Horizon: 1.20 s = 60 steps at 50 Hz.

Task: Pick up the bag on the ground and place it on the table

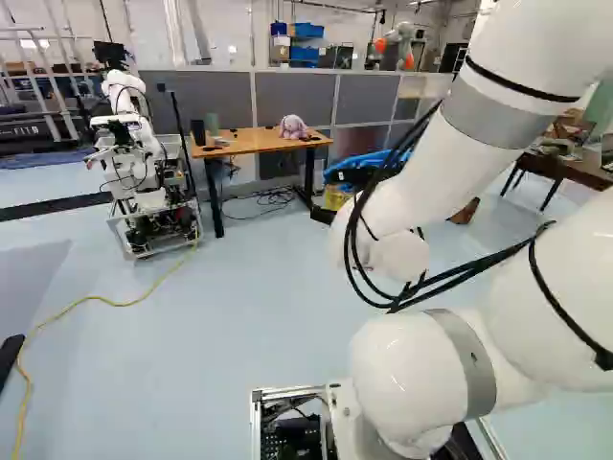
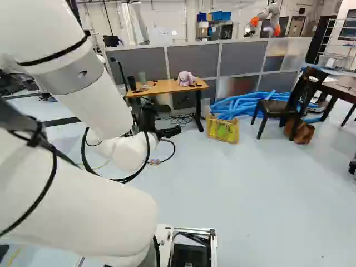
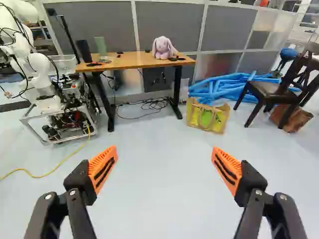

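In the right base view my gripper (image 2: 168, 132) reaches forward from the arm, at some distance from the table. The wrist view shows the gripper (image 3: 164, 150) open, its orange pads wide apart with nothing between them. A yellow bag (image 3: 208, 117) with green on its front stands upright on the floor, well ahead of the gripper and beside the table's leg; in the right base view the bag (image 2: 222, 129) is right of the table. The wooden table (image 3: 134, 60) carries a plush rabbit (image 3: 163, 48), dark and green upright objects and small dark items.
Another robot (image 1: 144, 163) stands beside the table, a yellow cable (image 1: 91, 298) trailing from it. Blue tubes (image 3: 224, 88) lie behind the bag. Right of them are a dark chair (image 3: 271, 92) and a brown bag (image 3: 292, 117) on the floor. Grey partitions (image 3: 164, 20) rise behind the table.
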Tool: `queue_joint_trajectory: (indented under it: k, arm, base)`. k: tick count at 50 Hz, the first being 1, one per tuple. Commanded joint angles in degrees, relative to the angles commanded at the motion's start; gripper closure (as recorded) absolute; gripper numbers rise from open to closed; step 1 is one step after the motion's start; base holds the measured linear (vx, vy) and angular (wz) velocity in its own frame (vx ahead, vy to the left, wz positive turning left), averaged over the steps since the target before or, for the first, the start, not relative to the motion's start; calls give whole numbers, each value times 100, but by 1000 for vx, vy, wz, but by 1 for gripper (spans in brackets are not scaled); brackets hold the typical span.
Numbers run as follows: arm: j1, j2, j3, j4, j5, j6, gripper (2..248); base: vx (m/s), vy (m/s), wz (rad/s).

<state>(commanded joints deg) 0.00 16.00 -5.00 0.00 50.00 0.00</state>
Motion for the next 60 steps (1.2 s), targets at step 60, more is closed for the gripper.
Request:
queue_joint_trajectory:
  k: [60]
  arm:
    - [0, 0, 0, 0, 0, 0, 3]
  base:
    - [39, -9, -51]
